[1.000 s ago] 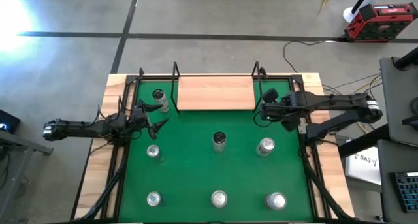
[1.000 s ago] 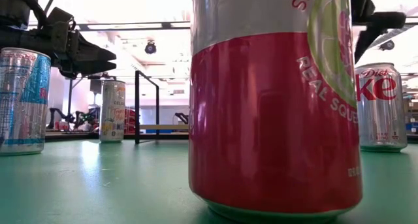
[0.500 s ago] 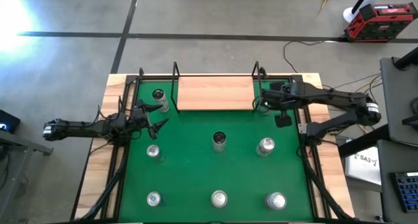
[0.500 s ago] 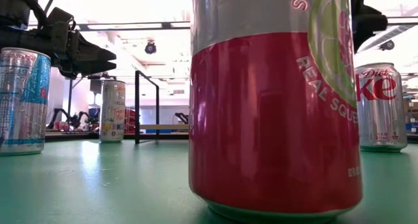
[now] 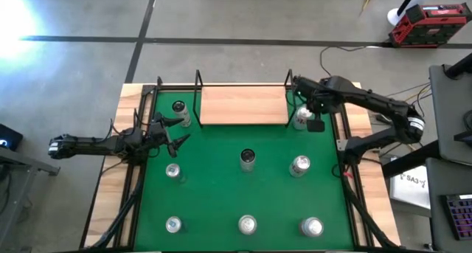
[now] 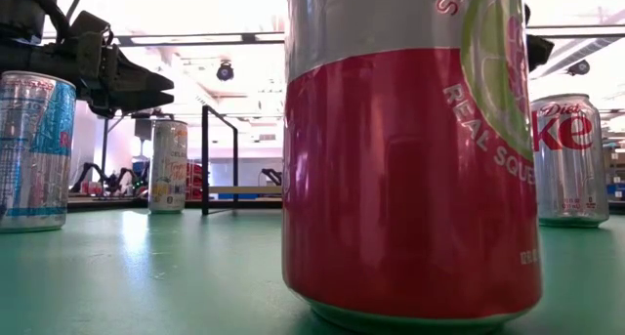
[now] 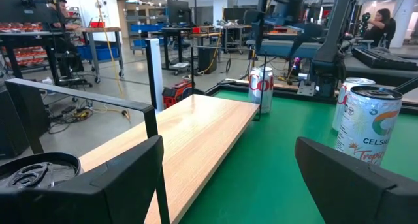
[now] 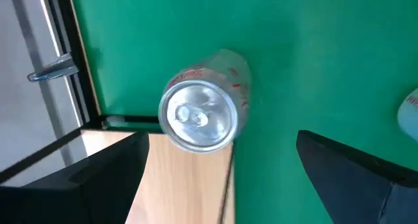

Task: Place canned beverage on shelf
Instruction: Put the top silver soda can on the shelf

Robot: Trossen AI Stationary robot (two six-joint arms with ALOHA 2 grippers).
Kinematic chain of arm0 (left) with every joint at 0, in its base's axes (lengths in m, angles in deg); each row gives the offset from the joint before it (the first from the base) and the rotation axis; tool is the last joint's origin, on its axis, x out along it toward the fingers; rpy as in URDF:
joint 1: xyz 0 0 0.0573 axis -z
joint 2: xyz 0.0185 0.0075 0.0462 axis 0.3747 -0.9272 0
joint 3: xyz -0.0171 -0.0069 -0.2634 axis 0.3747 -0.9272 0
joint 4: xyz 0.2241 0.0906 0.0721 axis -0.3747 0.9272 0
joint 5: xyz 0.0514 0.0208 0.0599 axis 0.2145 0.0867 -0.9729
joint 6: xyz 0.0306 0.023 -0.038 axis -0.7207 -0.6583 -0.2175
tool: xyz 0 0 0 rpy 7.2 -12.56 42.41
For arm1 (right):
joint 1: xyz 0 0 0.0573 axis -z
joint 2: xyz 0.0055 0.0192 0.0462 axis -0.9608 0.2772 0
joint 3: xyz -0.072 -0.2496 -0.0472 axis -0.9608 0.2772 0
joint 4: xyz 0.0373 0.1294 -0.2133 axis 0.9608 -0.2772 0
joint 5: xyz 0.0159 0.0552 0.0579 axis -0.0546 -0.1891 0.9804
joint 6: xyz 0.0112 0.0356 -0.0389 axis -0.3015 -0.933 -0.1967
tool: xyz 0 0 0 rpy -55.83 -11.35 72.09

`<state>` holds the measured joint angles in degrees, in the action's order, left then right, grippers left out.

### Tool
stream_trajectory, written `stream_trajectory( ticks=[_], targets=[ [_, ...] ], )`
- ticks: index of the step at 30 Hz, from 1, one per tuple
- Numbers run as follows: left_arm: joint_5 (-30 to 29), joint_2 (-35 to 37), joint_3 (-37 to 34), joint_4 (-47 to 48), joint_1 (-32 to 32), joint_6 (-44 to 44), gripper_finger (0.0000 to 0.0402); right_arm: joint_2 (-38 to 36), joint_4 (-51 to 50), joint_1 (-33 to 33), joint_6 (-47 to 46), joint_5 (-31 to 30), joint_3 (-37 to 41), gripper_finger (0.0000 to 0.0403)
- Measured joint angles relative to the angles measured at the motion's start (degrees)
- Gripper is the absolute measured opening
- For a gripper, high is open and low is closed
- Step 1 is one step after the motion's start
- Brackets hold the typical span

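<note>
A: State the work surface and the fixture on it.

B: A green mat on a wood-edged table. At its far edge lies the shelf, a rectangular light-wood board framed by thin black rods.

A: Arm positions?

B: The right gripper hangs just beside the shelf's right end, fingers spread wide, holding nothing. The left gripper hovers near the shelf's left end, fingers apart and empty.

A: Location of the beverage cans?

B: A silver-topped can with red lettering stands upright on the mat, just beside the shelf's right corner, below the right gripper. A dark-topped can stands beside the left end. Six more cans stand on the mat, none on the shelf.
</note>
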<state>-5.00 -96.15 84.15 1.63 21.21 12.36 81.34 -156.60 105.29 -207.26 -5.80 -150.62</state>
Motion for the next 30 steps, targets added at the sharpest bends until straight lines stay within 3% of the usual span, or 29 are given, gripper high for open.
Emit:
stream_trajectory(
  ticks=[15, 30],
  targets=[
    [-0.01, 0.0, -0.01, 0.01, 0.02, 0.0, 0.0332, 8.34, 2.14, 7.01, 1.76, 6.57, 0.0, 0.038],
    [-0.01, 0.0, 0.0, -0.01, 0.0, 0.0, 0.0332, 10.5, 2.67, 8.04, 1.66, 6.07, 0.7, 0.038]
  ],
)
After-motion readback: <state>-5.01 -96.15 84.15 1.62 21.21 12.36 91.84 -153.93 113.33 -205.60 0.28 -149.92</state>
